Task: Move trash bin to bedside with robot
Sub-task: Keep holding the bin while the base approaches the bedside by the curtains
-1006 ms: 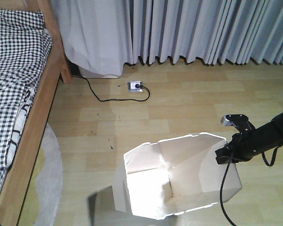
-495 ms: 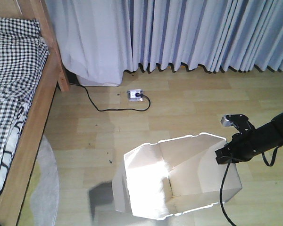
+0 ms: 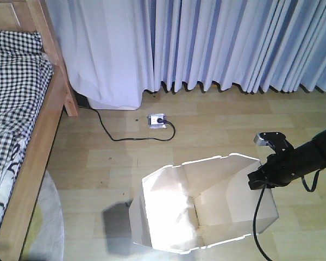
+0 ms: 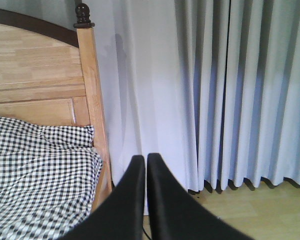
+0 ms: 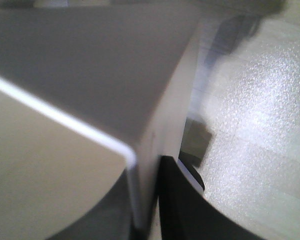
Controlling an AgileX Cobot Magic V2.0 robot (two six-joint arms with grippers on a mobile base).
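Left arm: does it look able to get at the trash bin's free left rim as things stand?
Probably not without re-aiming. The left gripper, fingers shut, points at the curtain beside the bed; the trash bin isn't in its view. Nothing blocks that rim, though.

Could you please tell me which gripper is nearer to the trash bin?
Right. The right gripper grips the trash bin by its wall; the left gripper is shut, aimed at the curtain beside the bed.

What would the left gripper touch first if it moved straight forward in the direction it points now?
Most likely the pale curtain. The left gripper, jaws closed, points at that fabric just right of the wooden bedpost, and nothing shows between them. Depth is unclear, so I cannot judge how far.
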